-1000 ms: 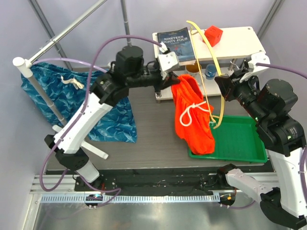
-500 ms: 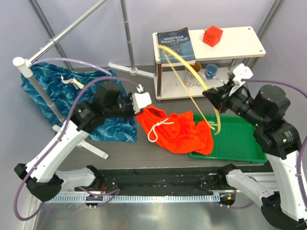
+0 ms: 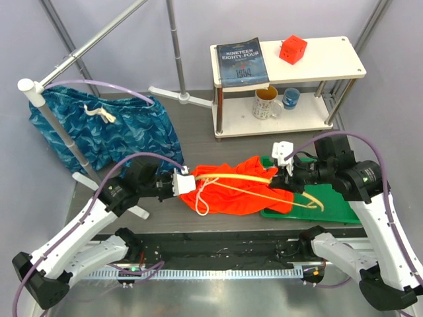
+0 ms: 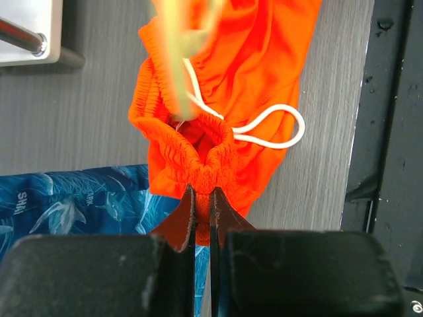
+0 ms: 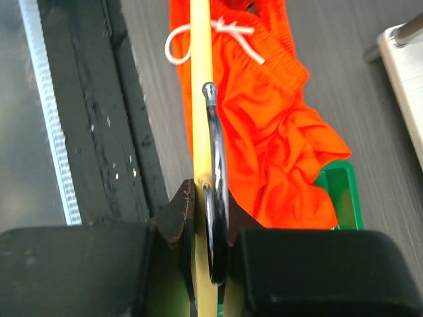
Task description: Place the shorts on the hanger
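Left tool [image 4: 203, 198] pinches shut on the waistband of the shorts [image 4: 254, 59] — right tool [image 5: 206, 198], opposite, clamps the hanger [image 5: 201, 66] at its hook, bar across the fabric.

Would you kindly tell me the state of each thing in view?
shorts, crumpled on the table, waistband pinched
hanger, in the air above the shorts, held at its hook
left fingers, shut on the shorts
right fingers, shut on the hanger
blue shorts, draped, untouched
mug, upright on the lower shelf
book, flat on the top shelf
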